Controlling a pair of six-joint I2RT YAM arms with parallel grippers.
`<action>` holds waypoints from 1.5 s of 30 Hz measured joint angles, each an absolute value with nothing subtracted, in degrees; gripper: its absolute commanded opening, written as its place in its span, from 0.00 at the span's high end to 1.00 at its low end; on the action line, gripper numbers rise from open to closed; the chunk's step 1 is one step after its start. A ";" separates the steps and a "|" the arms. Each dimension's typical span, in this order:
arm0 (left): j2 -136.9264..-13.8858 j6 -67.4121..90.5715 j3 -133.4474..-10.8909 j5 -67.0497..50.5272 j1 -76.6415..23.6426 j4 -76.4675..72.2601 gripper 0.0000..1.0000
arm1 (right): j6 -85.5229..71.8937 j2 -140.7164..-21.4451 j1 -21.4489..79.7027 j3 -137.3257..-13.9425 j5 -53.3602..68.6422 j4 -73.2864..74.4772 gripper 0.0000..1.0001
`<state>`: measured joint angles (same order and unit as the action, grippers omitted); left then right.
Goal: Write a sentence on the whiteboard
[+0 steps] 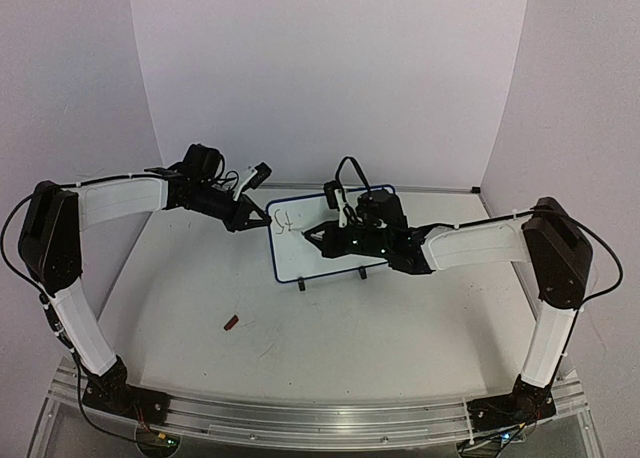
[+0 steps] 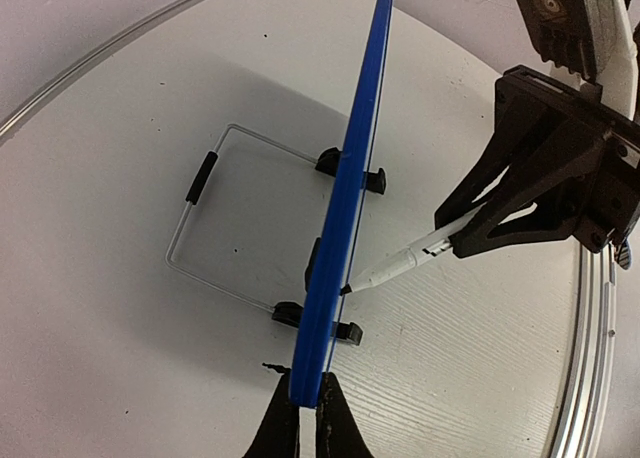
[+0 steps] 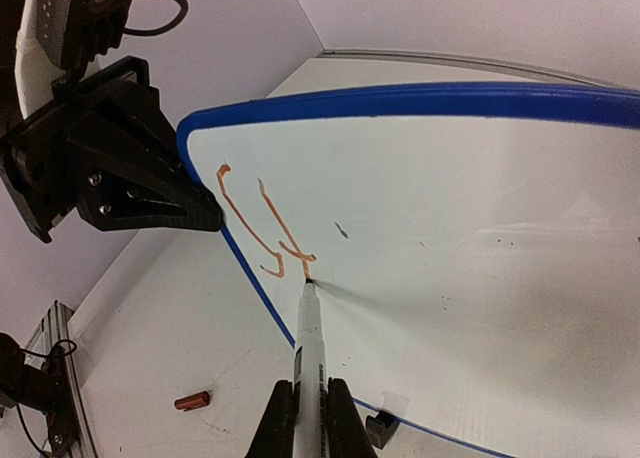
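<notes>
The whiteboard (image 1: 312, 260) stands upright on two black feet and has a blue frame. It shows edge-on in the left wrist view (image 2: 352, 193) and face-on in the right wrist view (image 3: 480, 228). My left gripper (image 1: 262, 218) is shut on the board's left edge (image 2: 307, 403). My right gripper (image 1: 320, 234) is shut on a white marker (image 3: 308, 328), whose tip touches the board face. Of the sentence, only two orange letters like "St" (image 3: 262, 228) show near the board's upper left (image 1: 284, 219). The marker also shows in the left wrist view (image 2: 400, 266).
A small red marker cap (image 1: 231, 324) lies on the table in front of the board's left side and shows in the right wrist view (image 3: 192, 401). A wire stand (image 2: 200, 228) props the board from behind. Walls enclose the table on three sides.
</notes>
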<state>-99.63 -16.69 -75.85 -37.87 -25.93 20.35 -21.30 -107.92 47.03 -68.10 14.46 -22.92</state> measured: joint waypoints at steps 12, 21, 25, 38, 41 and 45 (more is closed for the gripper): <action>-99.72 -16.69 -76.05 -37.82 -25.96 20.47 1.00 | -21.26 -107.92 47.03 -68.10 14.31 -22.87 1.00; -99.72 -16.72 -76.05 -37.82 -25.99 20.47 1.00 | -21.05 -107.11 47.00 -66.58 13.93 -22.30 1.00; -99.72 -16.73 -76.05 -37.80 -26.12 20.45 1.00 | -20.99 -104.10 47.00 -64.56 13.72 -21.78 1.00; -99.72 -16.73 -76.07 -37.78 -26.22 20.42 1.00 | -20.83 -99.52 46.92 -63.76 13.88 -23.04 1.00; -99.72 -16.73 -76.07 -37.79 -26.22 20.43 1.00 | -20.84 -100.53 46.92 -64.24 13.84 -23.09 1.00; -99.72 -16.73 -76.07 -37.78 -26.22 20.43 1.00 | -20.84 -102.30 46.92 -64.59 13.72 -22.99 1.00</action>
